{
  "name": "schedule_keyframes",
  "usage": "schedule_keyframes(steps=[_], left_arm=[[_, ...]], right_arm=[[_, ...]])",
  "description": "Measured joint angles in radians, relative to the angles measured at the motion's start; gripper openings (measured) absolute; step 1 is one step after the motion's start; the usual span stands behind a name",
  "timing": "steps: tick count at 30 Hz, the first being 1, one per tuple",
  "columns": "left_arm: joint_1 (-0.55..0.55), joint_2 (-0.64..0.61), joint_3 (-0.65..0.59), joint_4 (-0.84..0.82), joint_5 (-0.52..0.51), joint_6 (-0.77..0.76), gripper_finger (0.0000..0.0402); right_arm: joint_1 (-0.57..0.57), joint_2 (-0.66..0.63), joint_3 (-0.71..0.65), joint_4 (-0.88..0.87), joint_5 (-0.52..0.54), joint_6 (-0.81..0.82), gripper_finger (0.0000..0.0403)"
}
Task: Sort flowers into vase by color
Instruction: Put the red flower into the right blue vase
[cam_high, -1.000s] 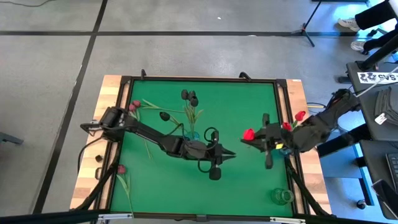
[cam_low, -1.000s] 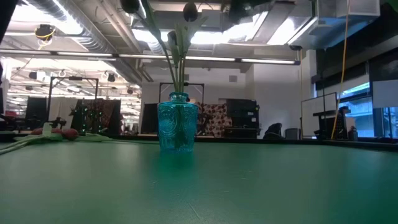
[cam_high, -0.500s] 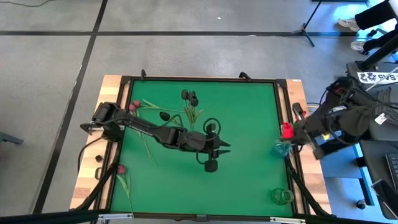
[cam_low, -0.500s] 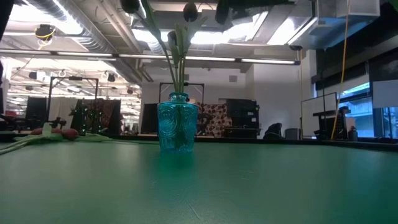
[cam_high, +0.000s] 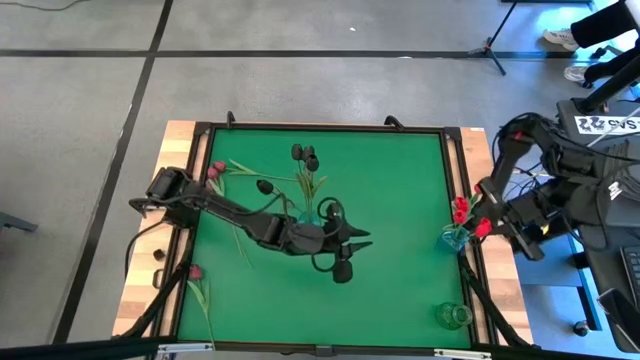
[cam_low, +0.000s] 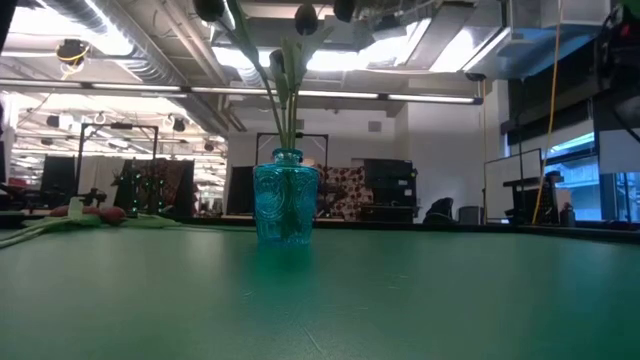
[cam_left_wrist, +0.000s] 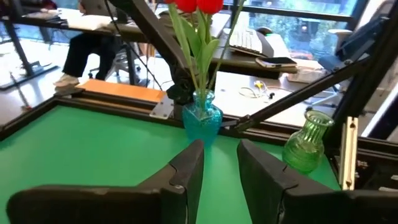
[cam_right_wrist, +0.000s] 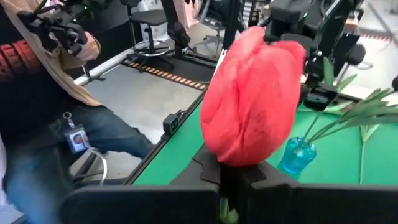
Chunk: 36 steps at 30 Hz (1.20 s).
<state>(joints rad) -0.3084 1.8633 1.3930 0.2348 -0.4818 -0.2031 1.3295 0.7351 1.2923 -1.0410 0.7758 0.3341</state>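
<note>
Our right gripper (cam_right_wrist: 235, 177) pinches a red tulip (cam_right_wrist: 252, 93) beyond the mat's right edge (cam_high: 447, 190), beside the blue vase (cam_high: 455, 238). Our left gripper (cam_left_wrist: 219, 163), jaws spread, hovers mid-mat with open green ahead

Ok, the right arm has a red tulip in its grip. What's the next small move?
Probably ease the right gripper toward the blue vase at the table's right edge, until the stem hangs over its mouth. It is shut on the red tulip, which from above sits just beside that vase; red tulips already stand there. The left gripper waits open mid-table.
</note>
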Motion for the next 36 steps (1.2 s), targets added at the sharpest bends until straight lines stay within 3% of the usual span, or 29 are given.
schedule_keyframes(steps=[7, 15, 31, 36], left_arm=[[-0.027, 0.0, 0.0, 0.0, -0.036, -0.026, 0.0096], [-0.038, 0.0, 0.0, 0.001, -0.06, -0.031, 0.0096], [-0.04, 0.001, 0.0, 0.0, -0.061, -0.056, 0.0096], [-0.04, 0.001, 0.0, 0.0, -0.061, -0.057, 0.0096]], right_arm=[[0.08, -0.005, -0.054, -0.005, 0.084, 0.0, 0.0001], [0.098, -0.006, -0.114, -0.014, 0.07, 0.067, 0.0005], [0.097, -0.006, -0.249, -0.118, 0.075, 0.4, 0.0019], [0.097, -0.007, -0.249, -0.12, 0.079, 0.444, 0.0054]])
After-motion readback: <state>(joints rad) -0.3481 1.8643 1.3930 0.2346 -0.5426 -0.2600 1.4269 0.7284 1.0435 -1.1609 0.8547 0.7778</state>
